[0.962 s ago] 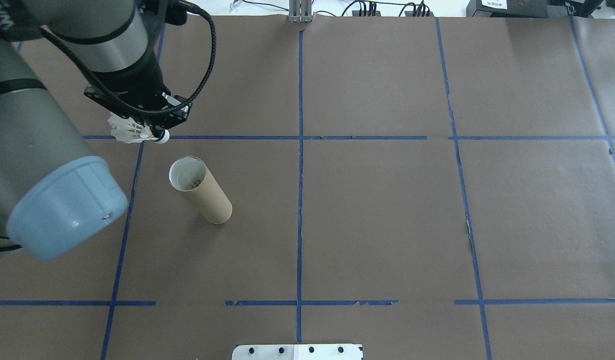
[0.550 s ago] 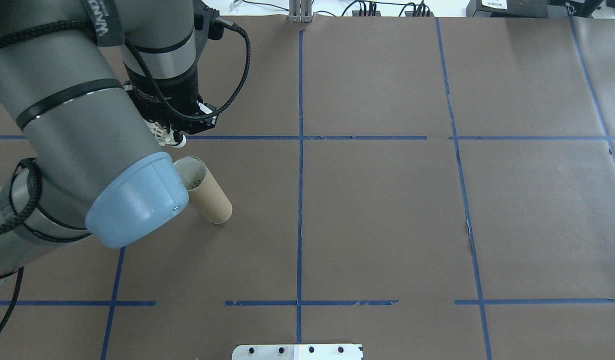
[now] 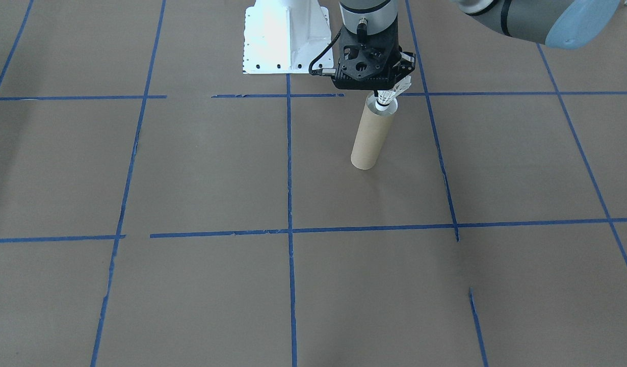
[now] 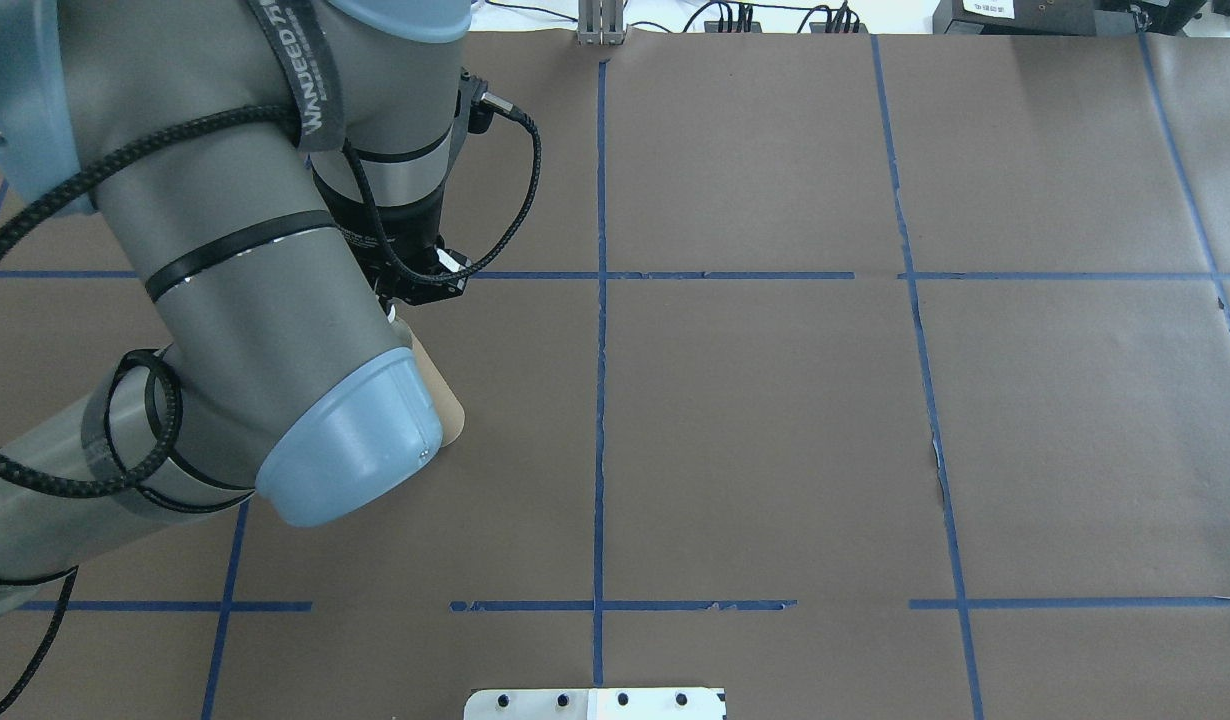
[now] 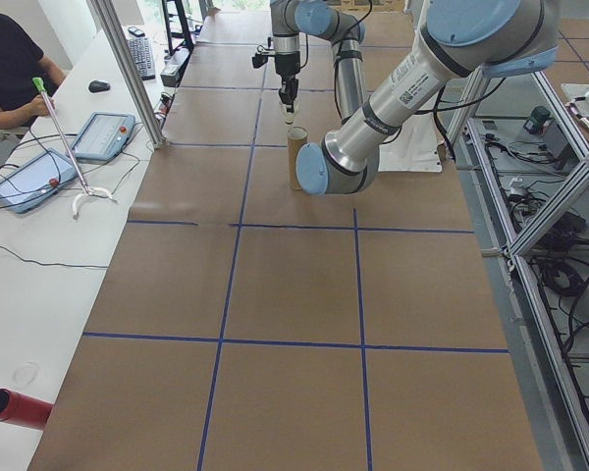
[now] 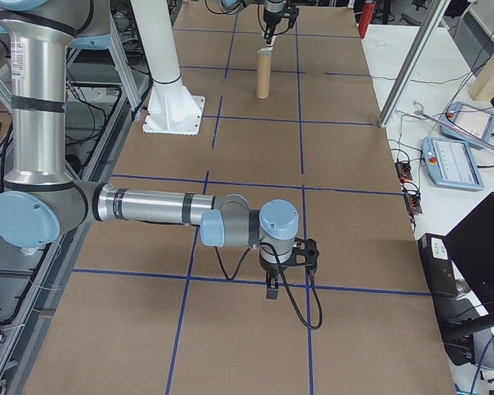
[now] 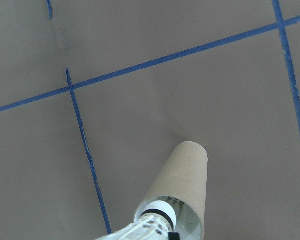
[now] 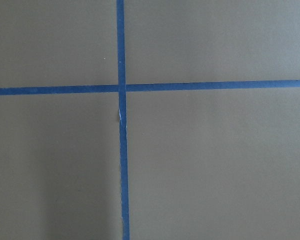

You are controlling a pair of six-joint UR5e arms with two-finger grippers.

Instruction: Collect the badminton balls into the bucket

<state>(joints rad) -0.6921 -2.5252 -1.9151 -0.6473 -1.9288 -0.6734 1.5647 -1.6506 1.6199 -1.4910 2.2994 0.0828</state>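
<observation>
Holding shuttlecock (image 3: 386,97) by feather skirt, left gripper (image 3: 390,90) closed on it, cork tip down, directly over open mouth of upright brown tube (image 3: 370,133). Tube axis vertical, below fingers. Right gripper (image 6: 273,290) far off, finger state unclear.

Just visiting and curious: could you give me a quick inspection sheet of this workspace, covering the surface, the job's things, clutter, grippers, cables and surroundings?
Surface: brown paper with blue tape grid, torn in spots.
Job's things: tube upright; shuttlecock cork-down at its open top, held.
Clutter: white base bolted on.
Grippers: left gripper shut on shuttlecock; right gripper far off near the paper, state unclear.
Cables: black cable loops along the left wrist.
Surroundings: side desk with tablets; a seated person.
</observation>
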